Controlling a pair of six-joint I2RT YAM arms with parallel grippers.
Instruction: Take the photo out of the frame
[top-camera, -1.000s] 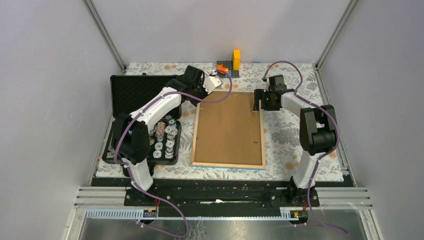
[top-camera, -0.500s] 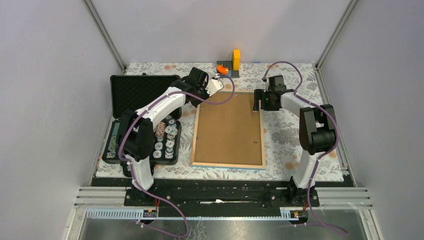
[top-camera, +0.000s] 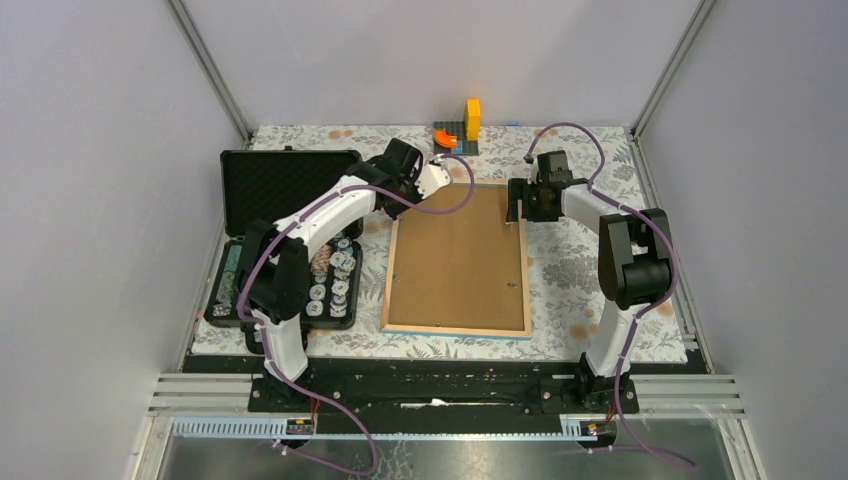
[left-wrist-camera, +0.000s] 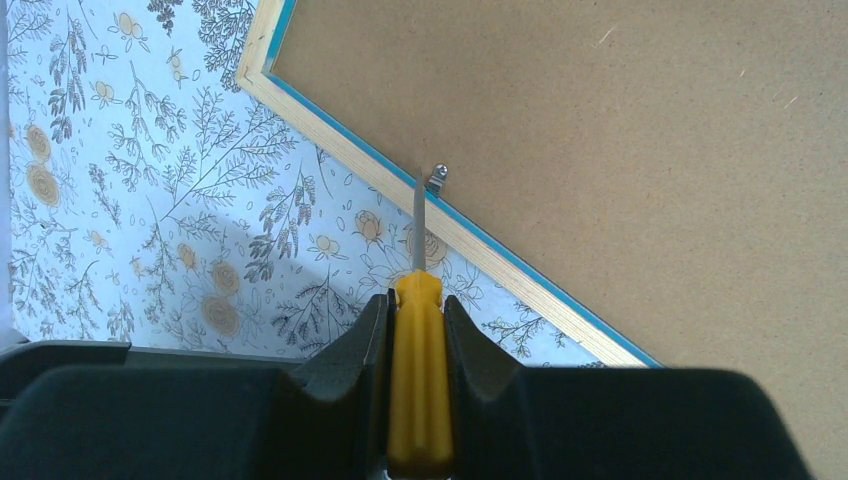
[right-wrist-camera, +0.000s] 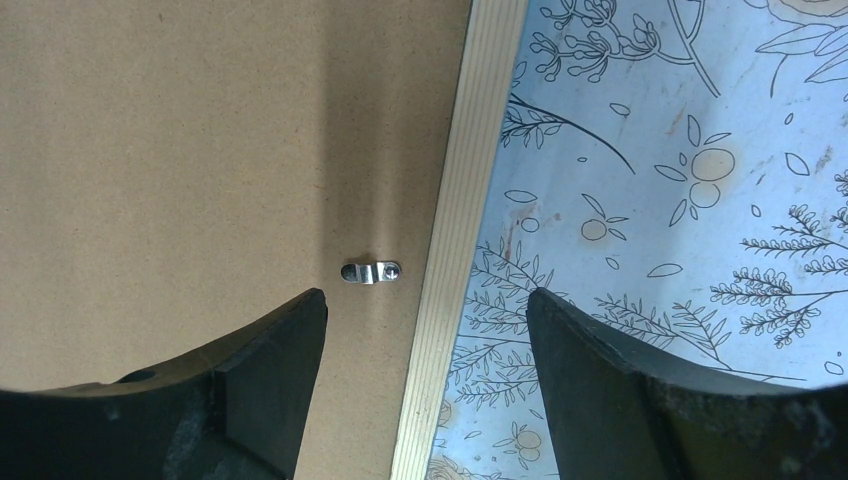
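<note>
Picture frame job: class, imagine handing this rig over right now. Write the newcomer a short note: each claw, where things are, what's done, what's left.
Left claw: shut on a yellow-handled screwdriver, tip beside a metal clip on the left rim of the frame, near its far corner.
Right claw: open, empty, astride the right rim by another clip.
Frame: flat, face down, brown back up. Photo: not visible, presumably underneath.
Done: screwdriver gripped and at the clip.
Left: free the clips, lift the back, take out the photo.
</note>
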